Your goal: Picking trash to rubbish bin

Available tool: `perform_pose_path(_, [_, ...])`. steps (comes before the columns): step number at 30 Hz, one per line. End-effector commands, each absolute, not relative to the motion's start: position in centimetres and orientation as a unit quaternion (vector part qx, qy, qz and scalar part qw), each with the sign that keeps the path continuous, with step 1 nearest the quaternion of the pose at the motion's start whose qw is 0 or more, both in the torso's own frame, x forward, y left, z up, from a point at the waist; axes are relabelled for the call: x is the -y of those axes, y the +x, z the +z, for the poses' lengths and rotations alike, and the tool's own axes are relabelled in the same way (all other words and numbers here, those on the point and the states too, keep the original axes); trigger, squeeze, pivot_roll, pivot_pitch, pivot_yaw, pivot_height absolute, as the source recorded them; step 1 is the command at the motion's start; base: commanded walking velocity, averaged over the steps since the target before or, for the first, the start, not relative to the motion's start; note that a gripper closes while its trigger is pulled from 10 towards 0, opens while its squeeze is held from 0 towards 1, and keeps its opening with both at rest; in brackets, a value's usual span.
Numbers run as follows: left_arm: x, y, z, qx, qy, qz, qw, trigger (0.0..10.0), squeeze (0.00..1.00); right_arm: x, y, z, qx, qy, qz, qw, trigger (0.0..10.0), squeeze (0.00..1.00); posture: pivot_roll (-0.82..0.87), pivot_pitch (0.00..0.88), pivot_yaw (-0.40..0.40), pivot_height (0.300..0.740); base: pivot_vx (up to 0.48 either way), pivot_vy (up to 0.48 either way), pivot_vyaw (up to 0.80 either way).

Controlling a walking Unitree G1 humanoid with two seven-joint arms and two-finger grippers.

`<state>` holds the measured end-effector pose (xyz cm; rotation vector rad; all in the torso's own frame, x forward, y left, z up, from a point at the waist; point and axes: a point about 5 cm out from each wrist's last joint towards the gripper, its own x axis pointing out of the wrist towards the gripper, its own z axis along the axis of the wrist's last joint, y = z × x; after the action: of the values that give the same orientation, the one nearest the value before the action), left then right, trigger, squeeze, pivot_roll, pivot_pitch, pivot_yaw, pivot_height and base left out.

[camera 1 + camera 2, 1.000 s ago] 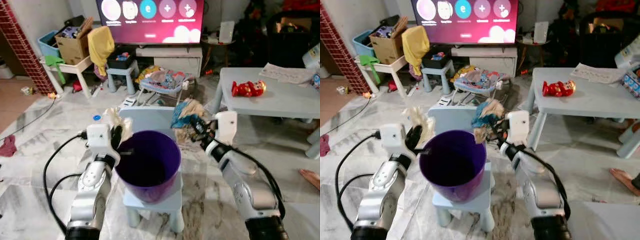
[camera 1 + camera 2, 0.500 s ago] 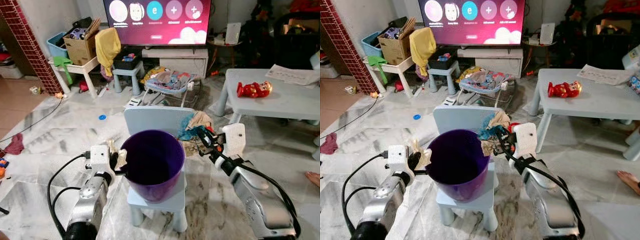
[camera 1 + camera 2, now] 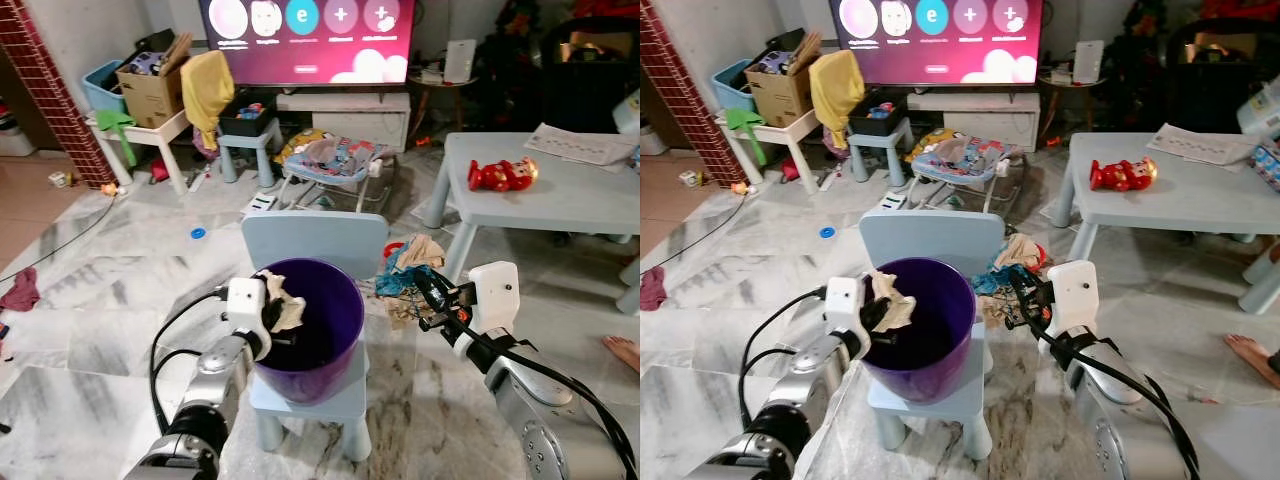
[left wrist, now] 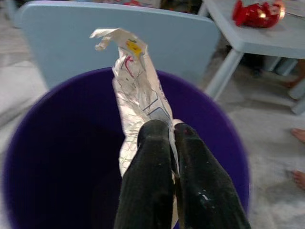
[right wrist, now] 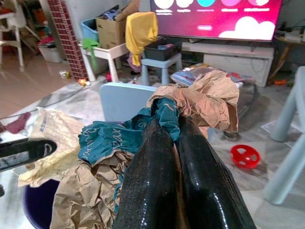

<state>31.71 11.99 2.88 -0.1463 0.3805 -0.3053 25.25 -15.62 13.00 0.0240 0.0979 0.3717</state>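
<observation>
A purple bin [image 3: 345, 340] stands on a small pale blue chair [image 3: 315, 238] in front of me. My left gripper [image 3: 272, 318] is shut on a crumpled white paper [image 3: 288, 308] and holds it over the bin's left rim, inside the opening; the left wrist view has the paper [image 4: 136, 81] above the bin's dark inside [image 4: 57, 157]. My right gripper [image 3: 428, 296] is shut on a wad of brown and teal paper [image 3: 408, 270], just right of the bin; the right wrist view has that wad [image 5: 190, 102] bunched around the fingers.
A pale blue low table [image 3: 580, 205] with a red toy [image 3: 502, 176] stands at the right. A baby bouncer [image 3: 330, 165], a small stool [image 3: 245, 128], a white side table with a box [image 3: 150, 95] and a TV [image 3: 305, 35] fill the back. A person's foot [image 3: 622, 352] lies at far right.
My left gripper has carried the white paper from outside the bin's left side down into its opening. The right gripper with its wad has drifted slightly right. The camera has hardly shifted.
</observation>
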Motion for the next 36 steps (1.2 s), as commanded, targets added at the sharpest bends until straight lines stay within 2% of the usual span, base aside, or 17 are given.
perform_pose_path(1, [-12.1, 31.9, 2.9, -0.189, -0.065, -0.153, 0.968, 10.0, 1.0, 15.7, 25.2, 13.8, -0.039, 0.009, 0.182, 0.982, 0.0, 0.0, -0.19, 0.019, 0.029, 0.74, 0.0, 0.0, 0.0])
perform_pose_path(11, [-13.0, 31.8, 2.4, -0.197, -0.076, -0.127, 0.969, 10.0, 1.0, 15.8, 25.3, 14.0, -0.041, 0.005, 0.183, 0.982, 0.0, 0.0, -0.19, 0.016, 0.027, 0.74, 0.0, 0.0, 0.0])
perform_pose_path(17, [-14.4, 31.4, 1.8, -0.206, -0.063, -0.094, 0.972, 10.0, 1.0, 15.5, 25.8, 14.0, -0.04, 0.008, 0.182, 0.982, 0.0, 0.0, -0.17, 0.003, 0.033, 0.74, 0.0, 0.0, 0.0])
perform_pose_path(24, [-17.0, 31.2, 3.7, -0.115, -0.03, -0.041, 0.992, 10.0, 1.0, 14.8, 26.9, 13.7, -0.033, 0.021, 0.185, 0.982, 0.0, 0.0, -0.09, 0.0, 0.04, 0.74, 0.0, 0.0, 0.0])
perform_pose_path(28, [-17.5, 27.8, 5.4, -0.049, -0.01, -0.051, 0.997, 10.0, 1.0, 13.4, 28.8, 13.2, -0.029, 0.044, 0.19, 0.98, 0.0, 0.0, 0.01, 0.0, 0.036, 0.74, 0.0, 0.0, 0.0])
perform_pose_path(36, [-18.1, 24.0, 6.6, -0.03, 0.02, -0.048, 0.998, 10.0, 1.0, 11.8, 30.9, 12.7, -0.031, 0.061, 0.203, 0.977, 0.0, 0.0, 0.09, 0.0, 0.023, 0.74, 0.0, 0.0, 0.0])
